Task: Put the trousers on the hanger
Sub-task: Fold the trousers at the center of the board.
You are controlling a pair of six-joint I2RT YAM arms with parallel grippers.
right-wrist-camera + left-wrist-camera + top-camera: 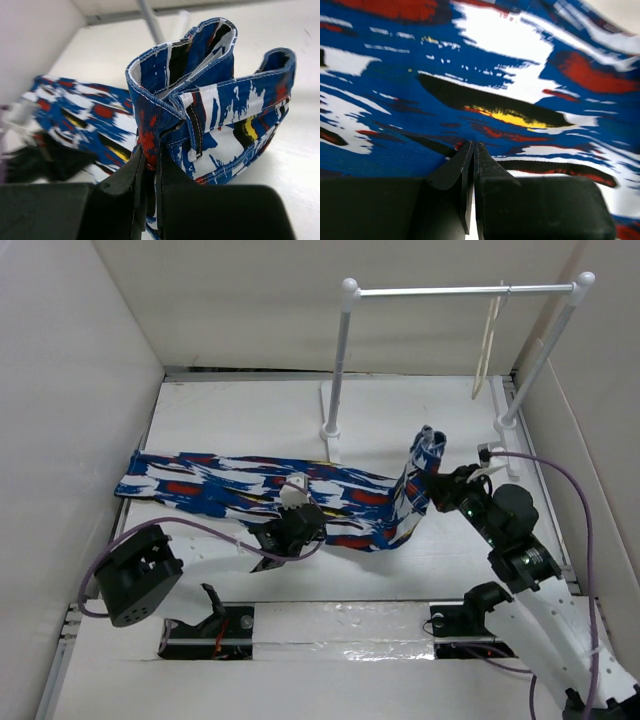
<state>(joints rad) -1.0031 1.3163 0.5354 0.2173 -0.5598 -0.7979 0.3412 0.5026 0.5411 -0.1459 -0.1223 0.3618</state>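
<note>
The trousers (250,490), soft blue fabric streaked white, red, black and yellow, lie lengthwise across the white table (250,410), right end raised. Left gripper (473,146): clenched against the mid-leg fabric; whether a fold is caught cannot be told. Right gripper (152,157): clamped on the bunched, lifted end.

Risk: a shallow pinch may slip under load, and the trailing leg may snag the left post of the white two-post rail stand (338,360), just beyond the cloth. The thin cream triangular hanger (487,340) hangs from the crossbar, well apart.
</note>
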